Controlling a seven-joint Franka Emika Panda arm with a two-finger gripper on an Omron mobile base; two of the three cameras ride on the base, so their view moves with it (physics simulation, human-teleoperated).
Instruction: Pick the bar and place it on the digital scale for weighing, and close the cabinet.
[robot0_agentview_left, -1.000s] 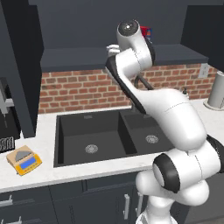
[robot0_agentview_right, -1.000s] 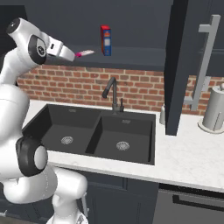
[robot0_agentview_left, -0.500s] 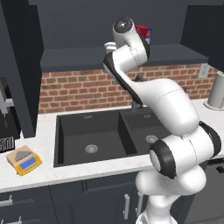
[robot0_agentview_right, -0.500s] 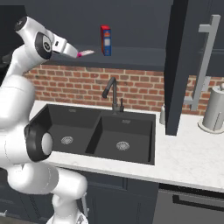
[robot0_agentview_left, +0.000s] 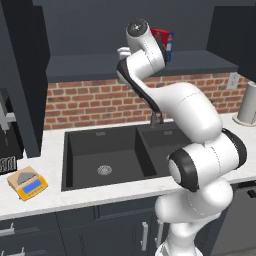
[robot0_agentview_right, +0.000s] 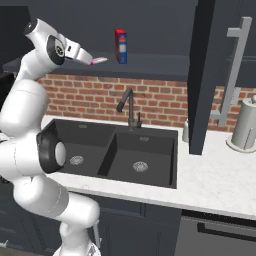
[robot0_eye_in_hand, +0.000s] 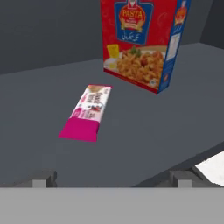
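My jaws spread wide, aimed at the bar (robot0_eye_in_hand: 88, 113) lying flat on cabinet shelf (robot0_eye_in_hand: 144, 131), near the pasta box (robot0_eye_in_hand: 142, 41); prob. lining up to grab it.

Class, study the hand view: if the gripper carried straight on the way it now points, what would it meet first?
Most likely the bar, lying flat on the dark shelf ahead of the open gripper. The pasta box stands farther back; exact depth is unclear.

so the white arm's upper joints swung round toward the shelf, open claw (robot0_eye_in_hand: 112, 178) edging closer to the flat pink-and-white wrapped bar (robot0_eye_in_hand: 87, 112)
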